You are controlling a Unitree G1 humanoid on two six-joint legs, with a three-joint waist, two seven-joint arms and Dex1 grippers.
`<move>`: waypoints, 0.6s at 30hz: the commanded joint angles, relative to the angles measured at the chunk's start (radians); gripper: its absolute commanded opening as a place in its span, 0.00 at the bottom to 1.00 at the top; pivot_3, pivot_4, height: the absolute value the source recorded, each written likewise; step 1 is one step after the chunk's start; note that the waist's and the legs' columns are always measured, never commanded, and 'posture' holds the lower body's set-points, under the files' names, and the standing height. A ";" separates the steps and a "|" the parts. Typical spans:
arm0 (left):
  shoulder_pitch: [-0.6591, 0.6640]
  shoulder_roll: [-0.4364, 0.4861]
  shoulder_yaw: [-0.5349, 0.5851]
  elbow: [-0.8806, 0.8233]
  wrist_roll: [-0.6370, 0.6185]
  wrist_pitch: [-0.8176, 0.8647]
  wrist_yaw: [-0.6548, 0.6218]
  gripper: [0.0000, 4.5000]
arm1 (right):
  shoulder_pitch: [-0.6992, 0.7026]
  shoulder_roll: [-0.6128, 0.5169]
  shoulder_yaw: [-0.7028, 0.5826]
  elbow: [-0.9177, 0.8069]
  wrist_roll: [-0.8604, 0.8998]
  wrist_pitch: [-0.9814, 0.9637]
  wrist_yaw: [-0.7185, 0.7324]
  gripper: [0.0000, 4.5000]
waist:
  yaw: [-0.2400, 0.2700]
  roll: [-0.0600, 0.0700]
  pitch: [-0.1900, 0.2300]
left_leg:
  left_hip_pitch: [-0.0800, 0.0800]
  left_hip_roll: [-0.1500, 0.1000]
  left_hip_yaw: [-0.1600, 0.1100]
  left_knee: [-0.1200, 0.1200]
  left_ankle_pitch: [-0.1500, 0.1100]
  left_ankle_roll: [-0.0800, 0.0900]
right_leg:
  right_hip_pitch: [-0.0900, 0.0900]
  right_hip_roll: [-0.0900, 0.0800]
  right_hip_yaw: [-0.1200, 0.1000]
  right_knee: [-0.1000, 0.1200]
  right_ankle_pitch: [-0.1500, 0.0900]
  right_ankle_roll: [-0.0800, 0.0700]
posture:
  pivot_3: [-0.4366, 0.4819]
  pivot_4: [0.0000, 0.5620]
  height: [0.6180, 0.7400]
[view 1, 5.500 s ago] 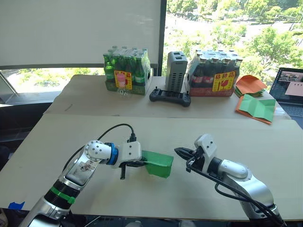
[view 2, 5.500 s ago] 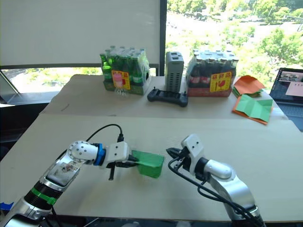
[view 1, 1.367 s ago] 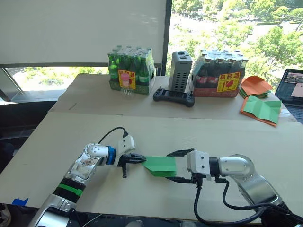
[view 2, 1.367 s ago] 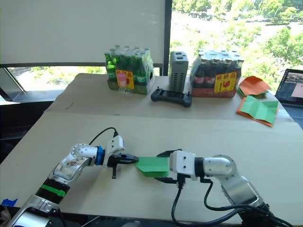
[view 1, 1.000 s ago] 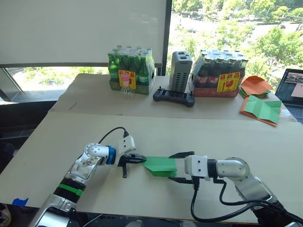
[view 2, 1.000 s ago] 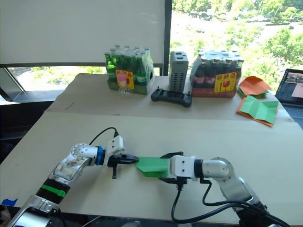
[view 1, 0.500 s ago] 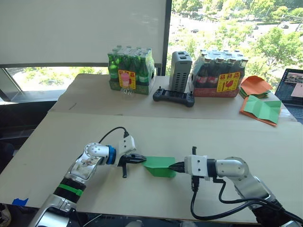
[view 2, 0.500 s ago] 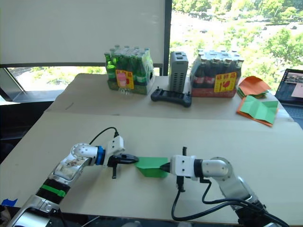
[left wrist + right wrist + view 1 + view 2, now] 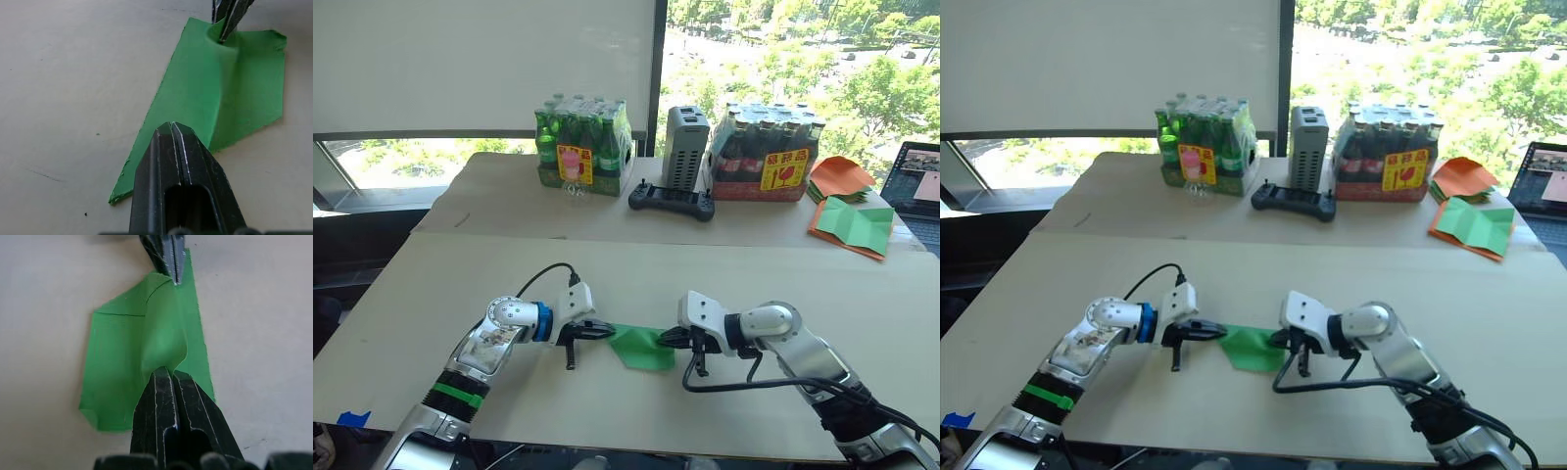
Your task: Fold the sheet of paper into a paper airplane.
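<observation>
The paper (image 9: 640, 347) lies on the table (image 9: 724, 269) between my grippers, folded into a rough wedge, not yet a finished airplane; wings are left, I judge. My left gripper (image 9: 607, 331) is clamped on its far-left tip, my right gripper (image 9: 664, 339) pinches the opposite edge, both arms low, facing each other.

Folded green paper airplane (image 9: 641, 347), pinched both ends.

At the far side of the worktop (image 9: 460, 284) stand two shrink-wrapped bottle packs (image 9: 579, 148) (image 9: 766, 152), with a grey box (image 9: 686, 148) and a black controller (image 9: 671, 201) between them (orange and green papers (image 9: 847, 201) lie to the right, beside a laptop (image 9: 922, 186)).
</observation>
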 commanded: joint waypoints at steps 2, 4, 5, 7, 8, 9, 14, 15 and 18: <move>0.027 0.011 -0.009 -0.025 0.011 0.020 -0.001 0.00 | -0.011 0.020 -0.010 -0.008 0.024 0.060 -0.013 0.01 | -0.001 0.000 0.000 | 0.000 0.000 0.000 0.000 0.000 0.000 | 0.000 0.000 0.000 0.000 0.000 0.000 | 0.48 0.27 0.47; 0.032 0.014 -0.006 -0.032 0.011 0.024 -0.001 0.00 | -0.010 0.012 0.000 -0.001 0.007 0.060 -0.012 0.01 | -0.003 0.000 0.000 | 0.000 0.000 0.000 0.000 0.000 0.000 | 0.000 0.000 0.000 0.000 0.000 0.000 | 0.48 0.27 0.47; 0.033 0.015 -0.004 -0.034 0.011 0.025 -0.001 0.00 | -0.010 0.011 0.004 0.004 -0.001 0.057 -0.014 0.01 | -0.003 0.000 0.000 | 0.000 0.000 0.000 0.000 0.000 0.000 | 0.000 0.000 0.000 0.000 0.000 0.000 | 0.48 0.27 0.47; 0.036 0.016 -0.002 -0.038 0.012 0.026 -0.001 0.00 | -0.007 0.011 0.012 0.007 -0.008 0.056 -0.016 0.01 | -0.004 0.000 0.000 | 0.000 0.000 0.000 0.000 0.000 0.000 | 0.000 0.000 0.000 0.000 0.000 0.000 | 0.48 0.27 0.47; 0.037 0.016 -0.001 -0.039 0.012 0.027 -0.001 0.00 | -0.007 0.014 0.015 0.008 -0.011 0.056 -0.019 0.01 | -0.004 0.000 0.000 | 0.000 0.000 0.000 0.000 0.000 0.000 | 0.000 0.000 0.000 0.000 0.000 0.000 | 0.48 0.27 0.47; 0.038 0.017 0.000 -0.040 0.011 0.027 -0.001 0.00 | -0.006 0.016 0.017 0.009 -0.013 0.056 -0.022 0.01 | -0.005 0.000 0.000 | 0.000 0.000 0.000 0.000 0.000 0.000 | 0.000 0.000 0.000 0.000 0.000 0.000 | 0.48 0.27 0.47; 0.017 0.036 0.025 -0.070 -0.005 0.040 -0.006 0.00 | -0.005 0.021 0.034 0.027 -0.033 0.052 -0.036 0.01 | -0.009 0.000 0.000 | 0.000 0.000 0.000 0.000 0.000 0.000 | 0.000 0.000 0.000 0.000 0.000 0.000 | 0.48 0.27 0.47; 0.013 0.045 0.034 -0.088 -0.017 0.048 -0.013 0.00 | -0.004 0.021 0.035 0.029 -0.035 0.051 -0.037 0.01 | -0.011 0.000 0.000 | 0.000 0.000 0.000 0.000 0.000 0.000 | 0.000 0.000 0.000 0.000 0.000 0.000 | 0.48 0.27 0.47; 0.007 0.059 0.052 -0.145 -0.053 0.086 -0.029 0.00 | -0.002 0.021 0.035 0.032 -0.039 0.049 -0.037 0.01 | -0.014 0.000 0.000 | 0.000 0.000 0.000 0.000 0.000 0.000 | 0.000 0.000 0.000 0.000 0.000 0.000 | 0.48 0.27 0.47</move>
